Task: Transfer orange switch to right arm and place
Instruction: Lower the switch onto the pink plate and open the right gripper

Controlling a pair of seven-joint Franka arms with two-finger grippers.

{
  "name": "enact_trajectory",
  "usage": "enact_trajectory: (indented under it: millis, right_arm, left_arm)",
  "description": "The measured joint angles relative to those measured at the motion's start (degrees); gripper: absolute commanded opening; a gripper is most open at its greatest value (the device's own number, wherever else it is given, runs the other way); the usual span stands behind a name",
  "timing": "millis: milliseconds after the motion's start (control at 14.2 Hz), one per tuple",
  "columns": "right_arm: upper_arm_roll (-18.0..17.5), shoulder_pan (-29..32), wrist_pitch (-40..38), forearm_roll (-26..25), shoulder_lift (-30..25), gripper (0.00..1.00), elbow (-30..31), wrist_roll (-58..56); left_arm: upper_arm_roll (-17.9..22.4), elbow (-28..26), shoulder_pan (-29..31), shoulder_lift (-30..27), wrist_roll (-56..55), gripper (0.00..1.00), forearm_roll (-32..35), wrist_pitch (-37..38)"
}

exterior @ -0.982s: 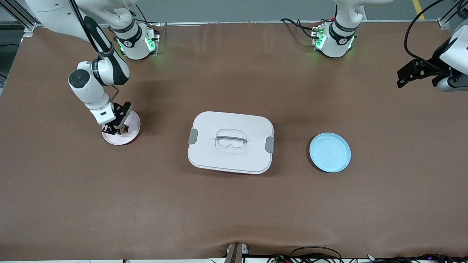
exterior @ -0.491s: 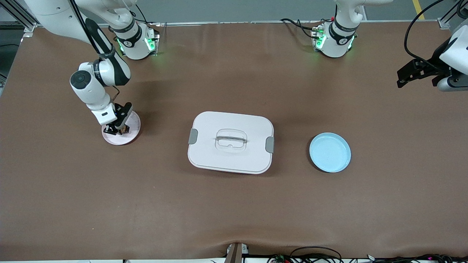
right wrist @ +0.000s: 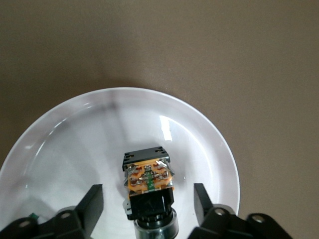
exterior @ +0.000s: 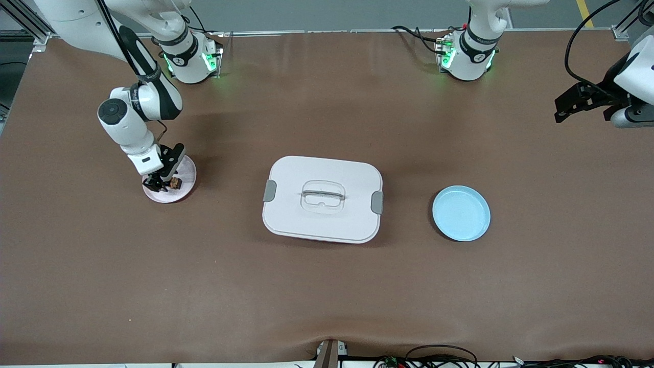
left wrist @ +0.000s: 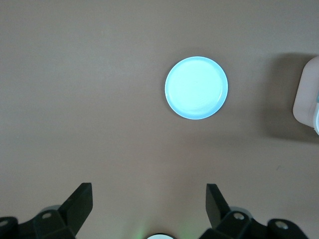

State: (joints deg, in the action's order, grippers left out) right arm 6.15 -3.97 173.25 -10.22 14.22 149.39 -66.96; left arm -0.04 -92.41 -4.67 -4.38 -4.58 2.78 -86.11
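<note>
Orange switch point(right wrist: 149, 186) lying in pink plate point(exterior: 185, 174), released.
Long axis points toward right gripper point(right wrist: 148, 206); its fingers spread, straddling the switch untouching. Left gripper point(left wrist: 149, 206) waits, fingers spread, high over table point(exterior: 327, 286). No legible writing.

Table cover point(exterior: 327, 286): uniform matte brown, no pattern. Orange switch point(right wrist: 148, 185) between the right gripper's point(right wrist: 148, 206) black jaws: black body, orange-copper band with a small green mark, silver collar. Plate point(right wrist: 60, 149) beneath it: glossy pale pink-white. Second plate point(left wrist: 197, 87): plain light blue. Lidded box point(exterior: 322, 198): white, grey clips.
</note>
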Motion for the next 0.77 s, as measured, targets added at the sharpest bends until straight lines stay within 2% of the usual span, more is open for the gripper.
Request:
enact_trajectory:
  millis: [351,772]
  right_arm:
    - [-0.13,0.00,0.38,0.02,-0.09,1.00,-0.68,1.72]
    - [-0.07,0.40,-0.51,-0.08,-1.37,1.00,-1.22,35.83]
  left_arm:
    - [0.00,0.00,0.00,0.00,0.00,1.00,0.00,0.00]
    - [-0.01,0.00,-0.01,0.00,0.00,1.00,0.00,0.00]
